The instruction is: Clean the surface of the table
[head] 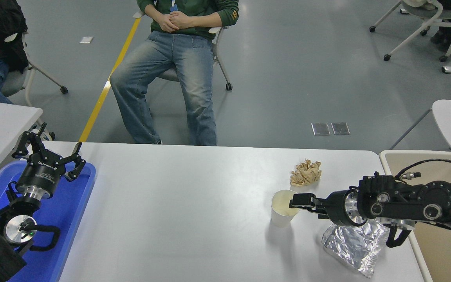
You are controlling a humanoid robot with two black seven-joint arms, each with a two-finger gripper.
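White tabletop with litter at its right end

The table surface [194,203], matte white, fills the foreground, bearing a paper cup [285,207], crumpled brown paper [306,173] and foil bag [352,244]. Right gripper [296,201] at the cup's rim, jaw state unclear; left gripper [49,154] spread over the blue tray [73,211].
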